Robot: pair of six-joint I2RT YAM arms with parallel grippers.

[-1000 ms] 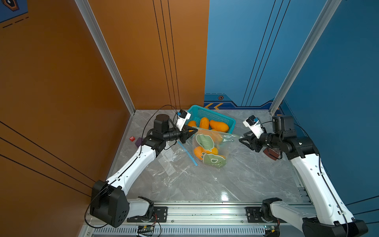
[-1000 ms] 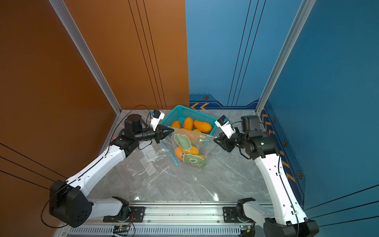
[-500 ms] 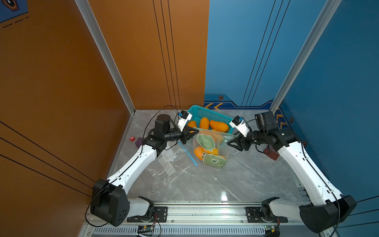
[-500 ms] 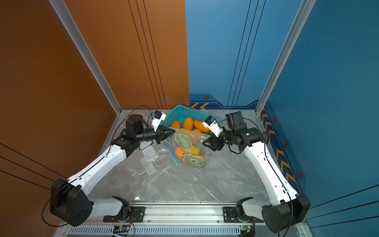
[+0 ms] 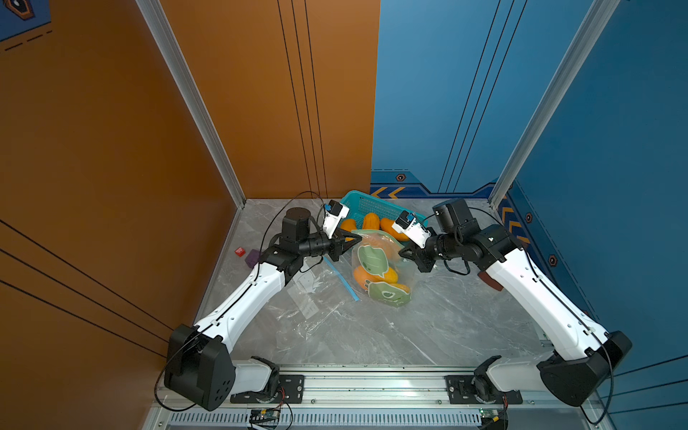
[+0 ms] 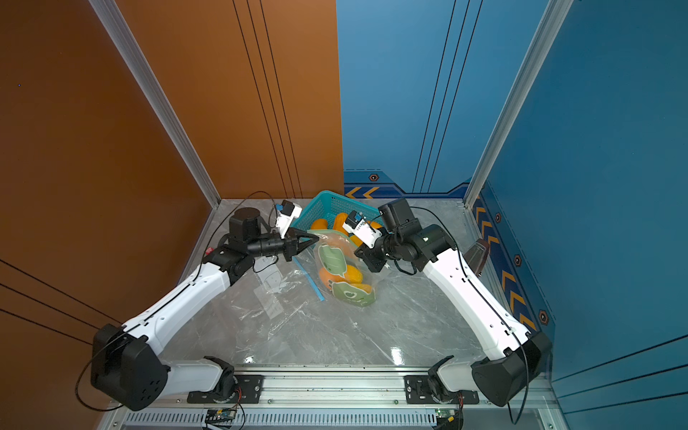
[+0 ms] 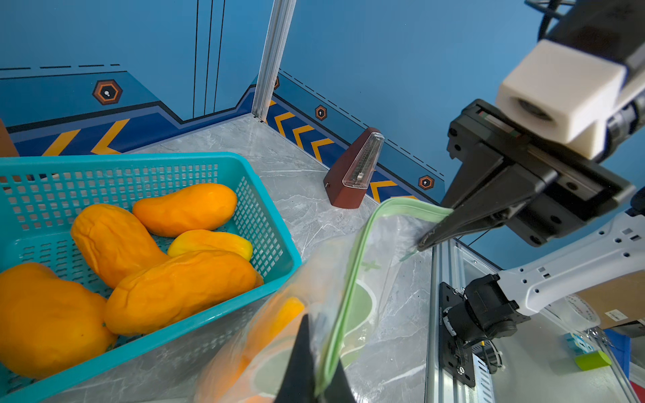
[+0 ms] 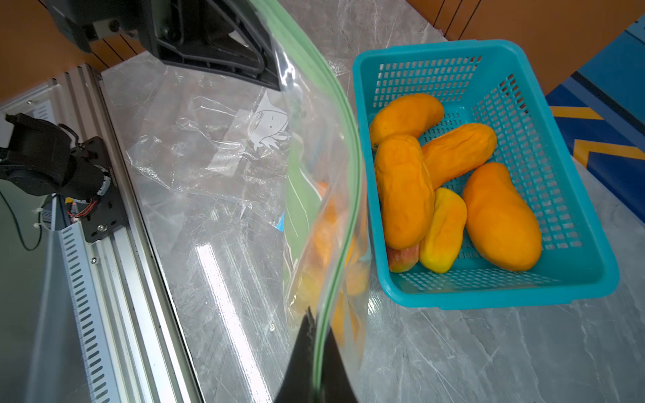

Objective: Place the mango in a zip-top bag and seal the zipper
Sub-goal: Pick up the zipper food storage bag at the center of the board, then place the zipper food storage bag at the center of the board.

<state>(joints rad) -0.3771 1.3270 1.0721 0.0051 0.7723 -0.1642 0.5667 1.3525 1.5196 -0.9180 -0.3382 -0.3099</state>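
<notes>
Right end effector moved in from well clear of the teal perforated plastic basket and has closed on one end of the green zipper strip. Left end effector stays clamped on the opposite end. Clear plastic zip-top bag with green leaf prints is stretched between them, just in front of the basket, with the orange mango inside. Loading looks done. The zipper does not look fully closed, so sealing remains.

One basket, two bags, perhaps six basket mangoes.
</notes>
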